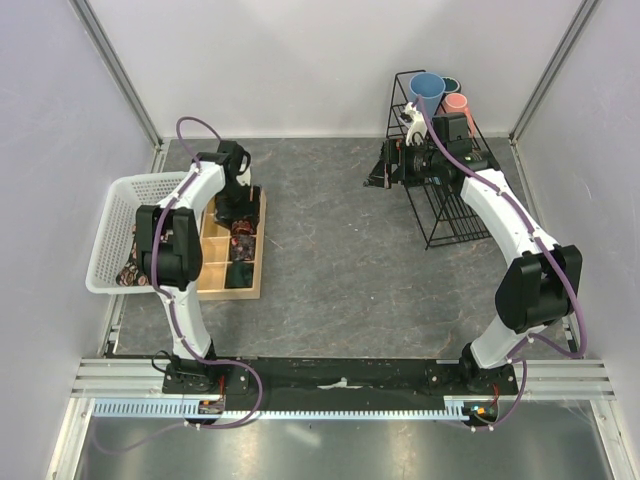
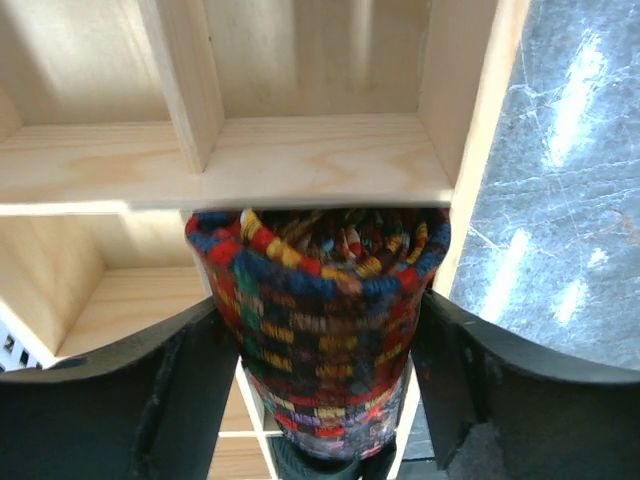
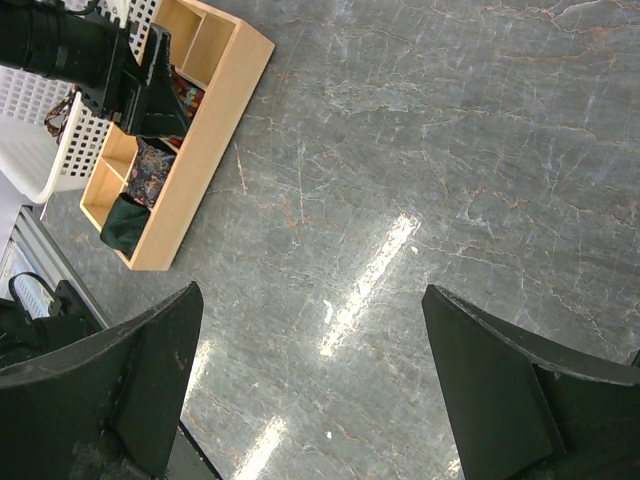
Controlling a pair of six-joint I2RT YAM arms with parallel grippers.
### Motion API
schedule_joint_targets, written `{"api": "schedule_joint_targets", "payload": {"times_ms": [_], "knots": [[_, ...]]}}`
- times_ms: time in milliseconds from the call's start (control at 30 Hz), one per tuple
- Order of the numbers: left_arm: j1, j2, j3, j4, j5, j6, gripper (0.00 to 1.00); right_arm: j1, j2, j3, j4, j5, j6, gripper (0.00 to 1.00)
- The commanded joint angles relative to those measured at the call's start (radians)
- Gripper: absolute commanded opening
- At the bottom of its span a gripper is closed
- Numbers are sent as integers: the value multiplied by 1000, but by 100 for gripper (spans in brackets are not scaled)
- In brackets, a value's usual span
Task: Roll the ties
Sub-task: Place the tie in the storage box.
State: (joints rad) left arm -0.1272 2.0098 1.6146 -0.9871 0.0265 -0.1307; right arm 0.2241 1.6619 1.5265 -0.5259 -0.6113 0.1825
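Left wrist view, item 1: one rolled tie [image 2: 320, 340], dark with red, yellow and blue print. It stands on end in a compartment of the wooden tray [image 2: 320, 160], by the tray's outer wall. The left jaws flank it, one finger close on each side. You cannot tell whether they press the roll or only stand beside it.

Top external view, item 2: two more rolls in the same column of the tray, nearer the arm bases. One is a printed roll [image 1: 242, 240] and one a dark green roll [image 1: 240, 274].

Item 3: a white basket [image 1: 105, 215], just left of the tray. The loose ties [image 1: 132, 272] lie heaped at its near end. They are too tangled for you to count.

Item 4: the right jaws, seen in the right wrist view, are spread wide with nothing between them. They hang over the bare worktop [image 1: 340, 250] at the far right, by the wire rack [image 1: 445, 215] with its cups [image 1: 428, 88].

Status: the task looks partly done. You have three rolls in compartments, counting the one between the left jaws. Several compartments show bare wood. The heap in the basket remains to be rolled and placed.
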Motion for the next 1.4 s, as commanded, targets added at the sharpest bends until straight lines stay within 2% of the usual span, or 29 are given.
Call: {"api": "schedule_joint_targets", "payload": {"times_ms": [0,233,633,800,1167,1367], "knots": [[-15,-85,15,-1,16,-23,86,-5,-33,-3,17,1,2,98],[-31,-80,18,-7,-4,-17,89,-6,-50,-17,23,5,2,98],[-31,-148,22,27,-48,6,84,-6,-67,-35,26,-4,3,98],[-29,-155,19,60,-66,25,88,-5,-71,-42,26,-7,3,98],[-22,-83,38,116,-40,22,89,-8,-86,-57,26,-5,3,98],[-22,-57,-16,156,-31,17,89,-12,-96,-65,18,1,0,98]]}}
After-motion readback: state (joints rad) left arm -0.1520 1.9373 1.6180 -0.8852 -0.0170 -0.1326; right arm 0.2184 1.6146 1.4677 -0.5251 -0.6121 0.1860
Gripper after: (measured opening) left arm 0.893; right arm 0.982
